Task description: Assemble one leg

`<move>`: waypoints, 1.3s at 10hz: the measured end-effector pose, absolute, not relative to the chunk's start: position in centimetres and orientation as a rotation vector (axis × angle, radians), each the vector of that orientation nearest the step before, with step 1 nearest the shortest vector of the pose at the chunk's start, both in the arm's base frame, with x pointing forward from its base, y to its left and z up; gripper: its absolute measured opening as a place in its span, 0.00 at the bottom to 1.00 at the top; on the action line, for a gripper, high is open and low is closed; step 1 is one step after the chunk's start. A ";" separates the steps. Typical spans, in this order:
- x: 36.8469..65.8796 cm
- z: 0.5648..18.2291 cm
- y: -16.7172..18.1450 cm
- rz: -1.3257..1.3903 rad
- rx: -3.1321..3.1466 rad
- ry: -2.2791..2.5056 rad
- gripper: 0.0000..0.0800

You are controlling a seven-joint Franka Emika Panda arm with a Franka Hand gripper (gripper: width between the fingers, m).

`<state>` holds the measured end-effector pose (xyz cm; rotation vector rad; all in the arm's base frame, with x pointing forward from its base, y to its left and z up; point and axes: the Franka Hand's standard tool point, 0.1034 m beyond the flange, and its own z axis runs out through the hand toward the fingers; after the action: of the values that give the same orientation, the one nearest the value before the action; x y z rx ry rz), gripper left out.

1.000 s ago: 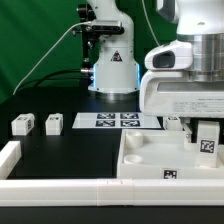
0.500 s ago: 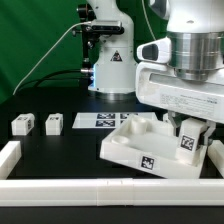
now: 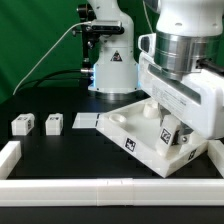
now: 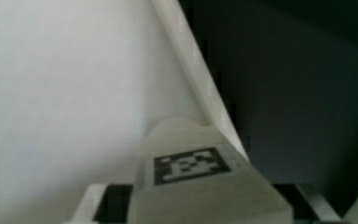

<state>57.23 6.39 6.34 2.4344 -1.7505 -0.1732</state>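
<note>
Matt white plastic legs (image 3: 23,125) on a smooth black table (image 3: 60,160).

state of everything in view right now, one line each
gripper: down over the tray, shut on a leg
held leg: between the fingers, marker face showing, at the tray
tray: tilted and skewed on the table, covering most of the marker board
marker board: flat on the table, only an end showing
two loose legs: resting on the table, apart, untouched

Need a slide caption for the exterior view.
Panda hand lowered onto the tilted white tray; two legs wait on the table.
</note>
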 end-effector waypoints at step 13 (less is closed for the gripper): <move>57.0 6.0 6.3 -0.185 2.460 -1.701 0.81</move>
<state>57.00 6.27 5.99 2.4598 -1.7012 -0.1845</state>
